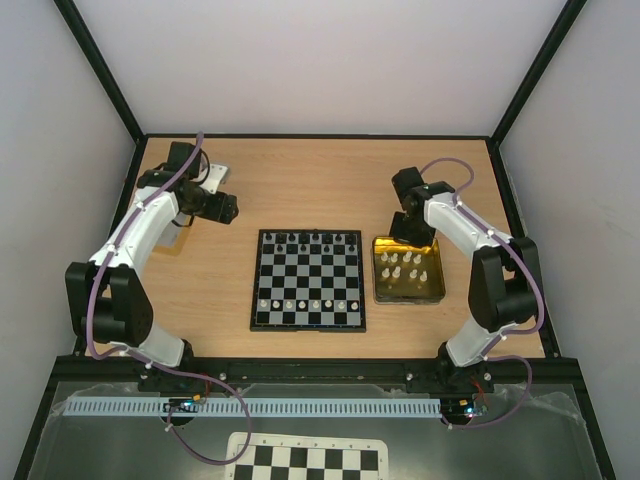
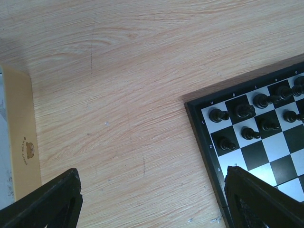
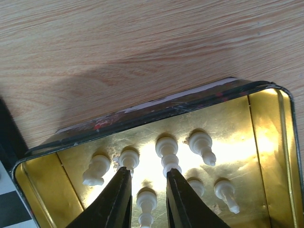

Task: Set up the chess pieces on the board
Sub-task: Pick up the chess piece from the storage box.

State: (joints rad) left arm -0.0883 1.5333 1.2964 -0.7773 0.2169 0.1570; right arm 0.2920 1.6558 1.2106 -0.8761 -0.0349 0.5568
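- Top external view: the board (image 1: 308,276) lies mid-frame on the table (image 1: 300,180), with black men (image 1: 308,238) filling its far rows and a row of white pieces (image 1: 303,303) one rank in from its near edge.
- Just right of the board sits a gold tray (image 1: 409,299) with more white pieces (image 1: 405,265) standing in it.
- The right hand (image 1: 410,233) hangs over the tray's far edge. The left hand (image 1: 225,208) is at upper left, well apart from the board.
- A loose checker sheet (image 1: 305,460) lies at the bottom edge, in front of the arm bases.
- Right wrist view: the right hand (image 3: 148,171) points into the tray (image 3: 142,113), jaws only a little apart. One white piece (image 3: 146,202) shows in the gap with a sliver of space on each side, so it is not clamped. Other pieces (image 3: 166,149) stand just beyond the fingertips.
- Left wrist view: the left hand (image 2: 153,172) is spread wide over bare table (image 2: 142,71), holding nothing. The board's corner (image 2: 256,154) with black men (image 2: 247,111) is at right, and a yellow box (image 2: 21,142) at the left edge.
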